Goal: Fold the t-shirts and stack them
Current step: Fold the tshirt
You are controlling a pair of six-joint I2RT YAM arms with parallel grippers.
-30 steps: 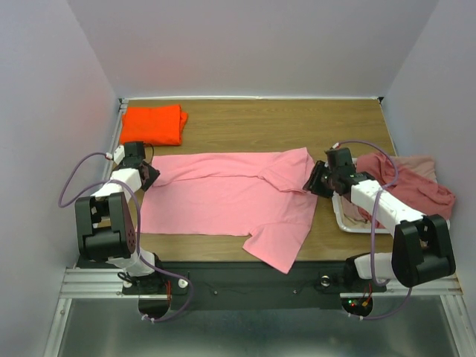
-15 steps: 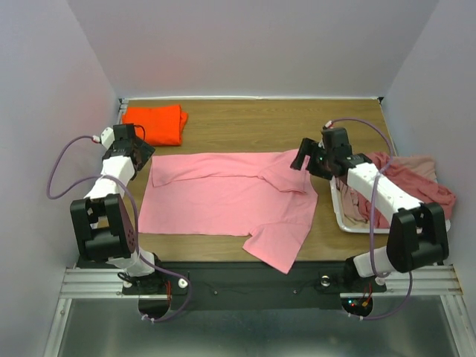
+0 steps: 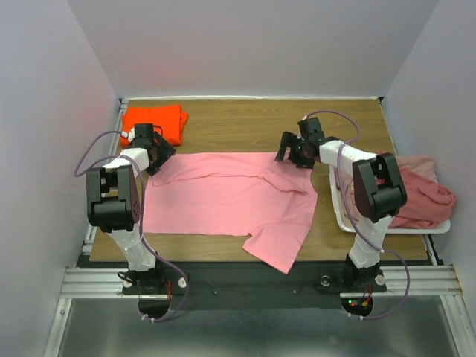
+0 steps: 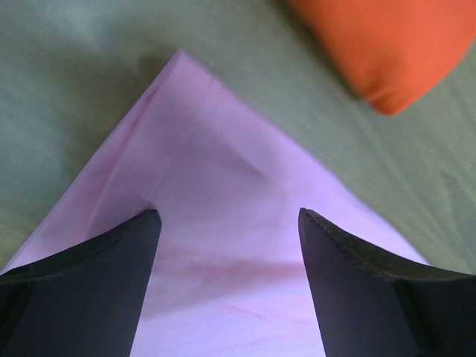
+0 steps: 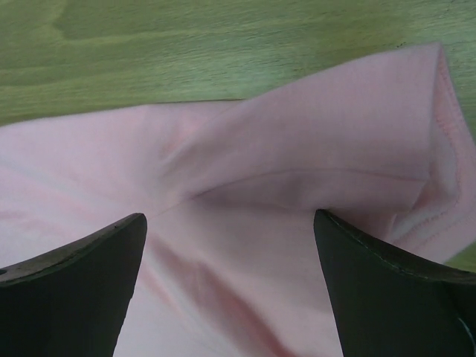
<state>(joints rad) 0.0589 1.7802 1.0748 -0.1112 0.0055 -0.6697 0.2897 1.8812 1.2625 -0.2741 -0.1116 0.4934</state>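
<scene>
1. We see the pink shirt [image 3: 230,197] spread out on the bench [image 3: 245,119].
2. Our left hand [image 4: 227,216] hangs wide open and empty over its far left corner.
3. Our right hand [image 5: 230,219] hangs wide open and empty over its far right sleeve.
4. The folded orange shirt [image 3: 152,125] lies beyond that left corner, and the other shirts [image 3: 420,197] are heaped to its right.

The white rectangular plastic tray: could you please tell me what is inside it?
A crumpled heap of dusty rose and pale pink cloth shirts fills the white rectangular plastic tray. Its floor is covered, so how many shirts cannot be told.
</scene>
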